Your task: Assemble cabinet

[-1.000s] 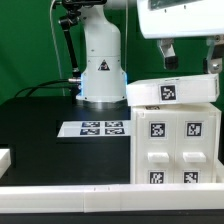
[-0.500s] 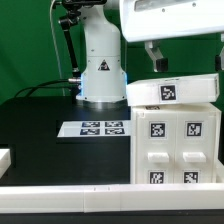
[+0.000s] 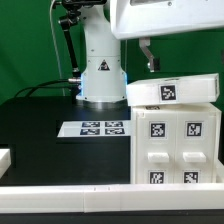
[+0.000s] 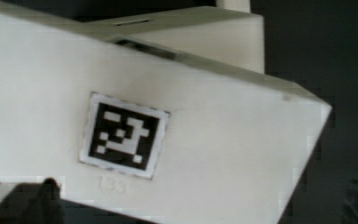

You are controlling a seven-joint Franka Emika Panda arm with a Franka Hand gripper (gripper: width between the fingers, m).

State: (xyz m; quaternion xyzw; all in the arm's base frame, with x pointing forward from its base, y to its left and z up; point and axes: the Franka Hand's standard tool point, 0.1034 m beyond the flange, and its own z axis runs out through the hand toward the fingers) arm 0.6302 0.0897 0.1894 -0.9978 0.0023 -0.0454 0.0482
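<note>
The marker board (image 3: 92, 129) lies flat on the black table (image 3: 40, 150). A white rail (image 3: 70, 200) borders the table edge on the camera side of the marker board. A green backdrop (image 3: 25, 40) stands behind the board.

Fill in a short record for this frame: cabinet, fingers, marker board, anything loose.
cabinet body: upright at the exterior view's right, tagged front showing
top panel: lies on the body, tag visible
fingers: above the panel, holding nothing visible; open or shut unclear
marker board: flat on the black table
white part: at the exterior view's left edge, cut off
</note>
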